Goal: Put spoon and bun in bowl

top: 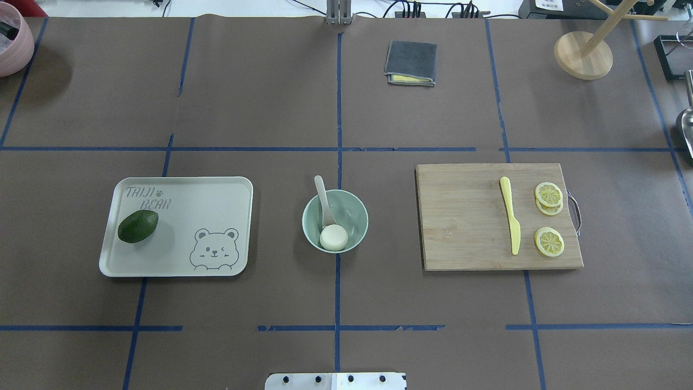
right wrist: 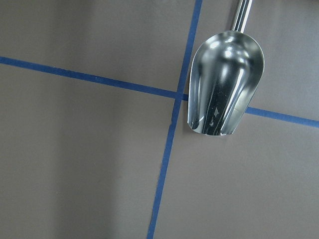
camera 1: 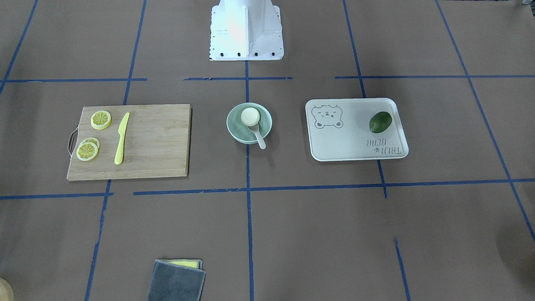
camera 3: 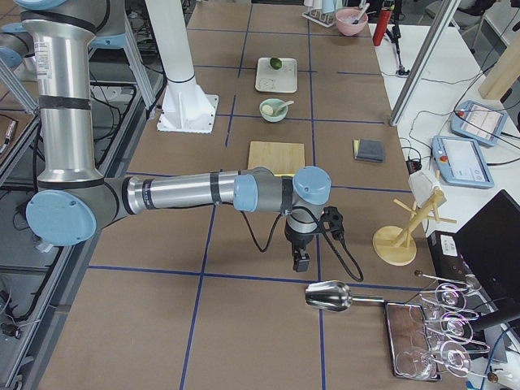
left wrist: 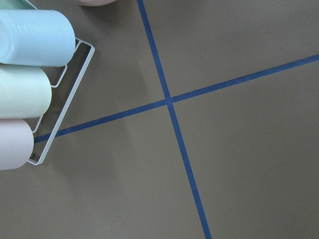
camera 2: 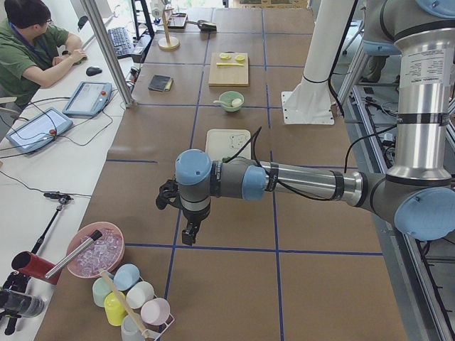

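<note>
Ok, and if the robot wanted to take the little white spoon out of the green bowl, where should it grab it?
Probably the handle. The spoon leans on the rim of the bowl, with its handle poking out on the side away from the robot, free all round. Its scoop sits low by the bun, which looks crowded. Come from above and pinch across the handle's narrow width.

Left arm (camera 2: 306, 183), right arm (camera 3: 179, 193): silver tubes, pale-blue joint caps, black cables. Left gripper (camera 2: 187, 238), right gripper (camera 3: 301, 262): black. White bolted base (camera 1: 246, 29).
</note>
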You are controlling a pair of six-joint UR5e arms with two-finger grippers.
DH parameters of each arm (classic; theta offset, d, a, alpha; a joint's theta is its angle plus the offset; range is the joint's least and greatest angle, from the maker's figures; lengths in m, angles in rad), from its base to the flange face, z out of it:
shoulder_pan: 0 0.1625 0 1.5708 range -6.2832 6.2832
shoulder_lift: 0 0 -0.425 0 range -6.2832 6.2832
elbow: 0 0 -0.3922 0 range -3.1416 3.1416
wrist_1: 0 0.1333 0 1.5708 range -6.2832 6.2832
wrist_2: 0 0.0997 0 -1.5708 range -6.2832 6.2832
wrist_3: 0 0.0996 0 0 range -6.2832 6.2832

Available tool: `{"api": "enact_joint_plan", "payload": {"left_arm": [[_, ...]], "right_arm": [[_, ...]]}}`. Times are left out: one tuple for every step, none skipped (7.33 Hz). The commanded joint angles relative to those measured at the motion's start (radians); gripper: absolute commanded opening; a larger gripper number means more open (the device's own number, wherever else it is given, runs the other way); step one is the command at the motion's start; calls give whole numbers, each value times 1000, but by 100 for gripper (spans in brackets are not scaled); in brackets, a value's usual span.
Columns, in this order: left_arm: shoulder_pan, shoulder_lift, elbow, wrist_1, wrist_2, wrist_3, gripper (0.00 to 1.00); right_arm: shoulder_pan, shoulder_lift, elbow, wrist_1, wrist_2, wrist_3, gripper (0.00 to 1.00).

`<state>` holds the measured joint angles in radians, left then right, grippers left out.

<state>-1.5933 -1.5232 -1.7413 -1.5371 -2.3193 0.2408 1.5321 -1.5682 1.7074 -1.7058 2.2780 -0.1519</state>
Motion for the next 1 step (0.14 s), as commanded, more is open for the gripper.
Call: {"api": "enact_joint_plan", "payload": {"left_arm": [[0,0,-1,0,0,0,100]], "right_arm": [[-1,-1,0,0,0,0,100]]}}
